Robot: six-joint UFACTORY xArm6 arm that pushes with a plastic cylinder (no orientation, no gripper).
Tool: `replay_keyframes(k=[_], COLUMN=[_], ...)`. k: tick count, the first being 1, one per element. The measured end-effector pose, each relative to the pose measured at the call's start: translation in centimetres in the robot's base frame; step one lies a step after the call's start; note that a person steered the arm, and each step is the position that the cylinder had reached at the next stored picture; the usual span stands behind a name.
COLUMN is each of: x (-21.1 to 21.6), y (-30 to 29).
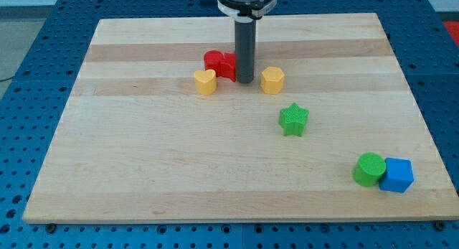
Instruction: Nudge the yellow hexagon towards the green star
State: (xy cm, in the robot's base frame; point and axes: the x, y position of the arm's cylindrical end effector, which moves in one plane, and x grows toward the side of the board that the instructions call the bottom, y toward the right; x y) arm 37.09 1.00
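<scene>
Our tip (245, 81) sits on the counter (143, 170), no claw fitted, so no claw state to tell. Yellow hexagon (272, 80) just right of tip, red block (220, 65) touching left, yellow heart (205, 82) beyond. Green star (293, 120) lower right.

You are looking at a bright, evenly lit scene. Soft light falls from overhead onto the pale wooden surface (143, 170), with no harsh glare anywhere on it. Around the green star (293, 120), shadows are short and faint, hugging each block's base. The dark rod above and to the view's left of the star shows a dull vertical sheen, and my tip (245, 81) casts only a small shadow. Focus is sharp across the surface; its edges run straight, without visible distortion. The image is slightly grainy.
</scene>
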Motion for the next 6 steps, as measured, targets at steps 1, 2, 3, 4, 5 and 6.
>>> replay_keyframes(k=[1, 2, 3, 4, 5, 6], x=[-0.1, -0.2, 0.2, 2.0, 3.0, 1.7], y=[1.9, 4.7, 8.3, 11.1, 11.9, 9.8])
